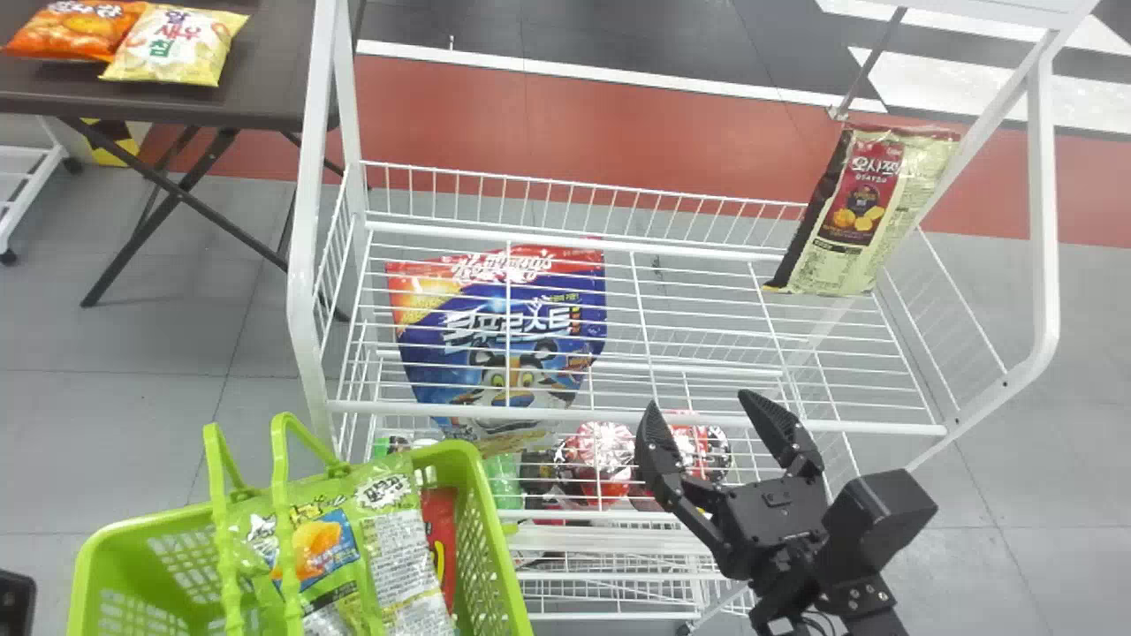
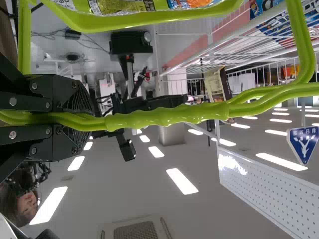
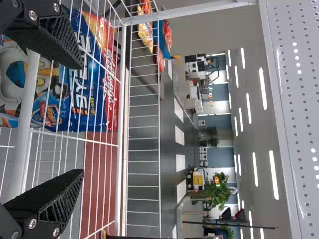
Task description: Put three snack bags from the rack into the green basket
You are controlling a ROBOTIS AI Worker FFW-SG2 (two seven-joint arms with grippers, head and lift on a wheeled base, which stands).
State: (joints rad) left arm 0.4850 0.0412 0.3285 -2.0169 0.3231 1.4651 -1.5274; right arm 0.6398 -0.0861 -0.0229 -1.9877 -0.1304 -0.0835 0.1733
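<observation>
Right gripper (image 1: 699,402) at the rack's (image 1: 574,414) front rail, empty

Fingers stand wide apart. Left gripper (image 2: 88,123) is closed round the green basket's (image 1: 500,552) handles (image 2: 164,116). Dark-and-cream snack bag (image 1: 861,212) sits at the rack's right end; green bag (image 1: 402,552) and red bag (image 1: 441,530) lie in the basket.

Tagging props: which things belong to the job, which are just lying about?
Job:
- green plastic basket
- green pack, red pack inside
- black-and-cream snack bag on white wire rack
- left claw, right claw

Likely lying about:
- orange bag, yellow-white bag
- blue-and-red cereal bag, lower shelf
</observation>
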